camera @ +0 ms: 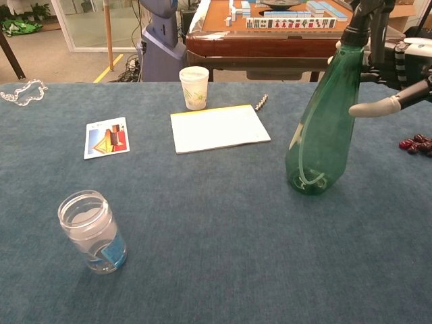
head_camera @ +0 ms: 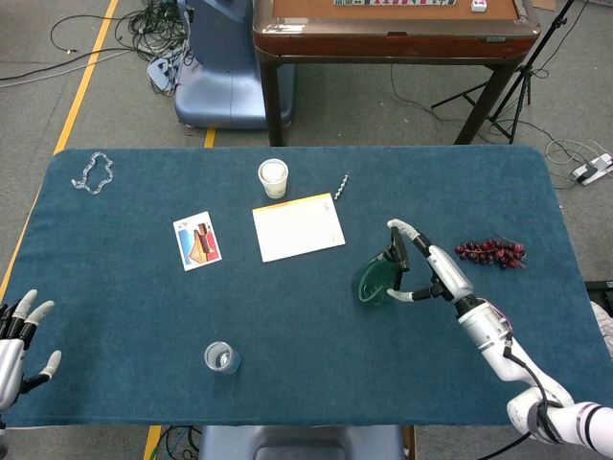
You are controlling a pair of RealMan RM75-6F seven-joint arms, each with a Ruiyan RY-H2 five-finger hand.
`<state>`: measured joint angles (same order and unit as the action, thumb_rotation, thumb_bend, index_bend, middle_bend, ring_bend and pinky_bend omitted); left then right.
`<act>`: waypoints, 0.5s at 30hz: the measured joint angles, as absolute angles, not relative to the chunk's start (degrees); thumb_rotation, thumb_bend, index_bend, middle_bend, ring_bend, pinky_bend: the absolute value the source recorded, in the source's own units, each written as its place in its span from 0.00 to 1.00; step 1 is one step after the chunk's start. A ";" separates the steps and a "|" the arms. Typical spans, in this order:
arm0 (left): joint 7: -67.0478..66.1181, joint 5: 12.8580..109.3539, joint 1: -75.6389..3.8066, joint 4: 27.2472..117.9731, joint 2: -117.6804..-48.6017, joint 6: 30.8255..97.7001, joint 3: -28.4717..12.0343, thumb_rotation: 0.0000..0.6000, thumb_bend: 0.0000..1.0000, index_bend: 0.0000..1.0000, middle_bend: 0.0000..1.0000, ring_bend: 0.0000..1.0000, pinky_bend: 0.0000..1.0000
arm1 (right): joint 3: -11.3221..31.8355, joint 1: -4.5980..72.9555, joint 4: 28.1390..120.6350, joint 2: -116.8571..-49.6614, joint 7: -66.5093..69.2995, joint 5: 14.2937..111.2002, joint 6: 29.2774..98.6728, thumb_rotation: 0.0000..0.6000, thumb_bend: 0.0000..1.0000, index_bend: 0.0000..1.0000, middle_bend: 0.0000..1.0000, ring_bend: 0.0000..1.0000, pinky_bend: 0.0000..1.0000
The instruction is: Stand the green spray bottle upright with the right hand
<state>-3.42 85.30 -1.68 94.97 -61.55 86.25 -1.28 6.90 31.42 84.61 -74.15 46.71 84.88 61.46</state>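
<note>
The green spray bottle (head_camera: pixel 376 279) (camera: pixel 321 128) stands upright on the blue table cloth, right of centre, its black spray head on top. My right hand (head_camera: pixel 431 273) (camera: pixel 399 75) is beside the bottle's neck on its right. Its fingers are spread wide, one curving behind the neck. The thumb tip (camera: pixel 354 109) lies just at the bottle's edge, and I see no firm grip. My left hand (head_camera: pixel 19 335) hovers over the table's near left corner, fingers apart and holding nothing.
A bunch of dark grapes (head_camera: pixel 490 252) (camera: pixel 417 143) lies right of the hand. A notepad (head_camera: pixel 298 227) (camera: pixel 219 128), paper cup (head_camera: pixel 273 177), metal bit (head_camera: pixel 341 186) and card (head_camera: pixel 196 241) lie further left. A clear jar (head_camera: pixel 221 357) (camera: pixel 92 231) stands near the front edge.
</note>
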 measured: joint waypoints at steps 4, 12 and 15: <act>-3.41 85.23 -1.92 94.94 -61.40 86.08 -1.47 1.00 0.36 0.14 0.00 0.00 0.00 | 6.26 29.65 85.66 -73.16 38.50 85.09 64.33 1.00 0.15 0.02 0.12 0.02 0.00; -3.54 85.10 -2.42 94.89 -61.50 85.67 -1.75 1.00 0.36 0.14 0.00 0.00 0.00 | 4.15 22.52 91.10 -69.75 17.30 84.55 73.77 1.00 0.21 0.04 0.17 0.06 0.05; -3.77 85.06 -2.71 94.88 -61.62 85.41 -1.88 1.00 0.36 0.14 0.00 0.00 0.00 | 2.82 18.64 93.88 -67.95 11.19 84.58 78.40 1.00 0.21 0.06 0.18 0.07 0.07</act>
